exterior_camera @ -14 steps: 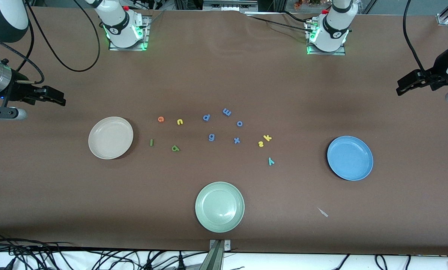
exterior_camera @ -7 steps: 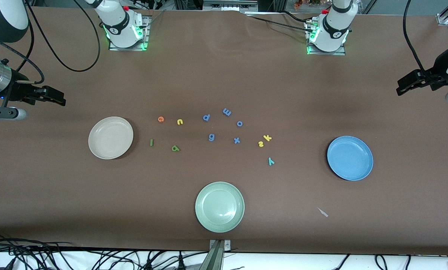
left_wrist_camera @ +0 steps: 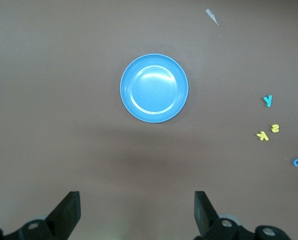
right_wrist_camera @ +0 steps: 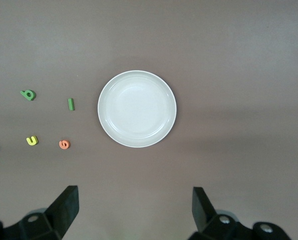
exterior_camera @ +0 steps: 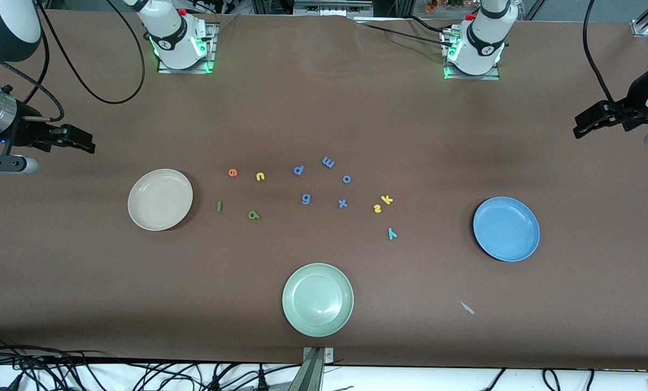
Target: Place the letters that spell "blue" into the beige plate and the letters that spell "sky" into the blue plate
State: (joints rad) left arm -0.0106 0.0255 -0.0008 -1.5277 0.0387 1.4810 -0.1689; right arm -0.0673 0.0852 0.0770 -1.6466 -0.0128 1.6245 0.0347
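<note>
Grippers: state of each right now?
Left gripper: open, holding nothing, up over bare table near the blue plate.
Right gripper: open, holding nothing, up over bare table near the beige plate.

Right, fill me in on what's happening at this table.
Nothing is being handled yet. Both arms wait at the table's ends: the left end effector and the right end effector are open and empty. The beige plate and blue plate hold nothing. The green b, green l, yellow u and orange e lie beside the beige plate; the yellow s, yellow k and teal y lie toward the blue plate.
</note>
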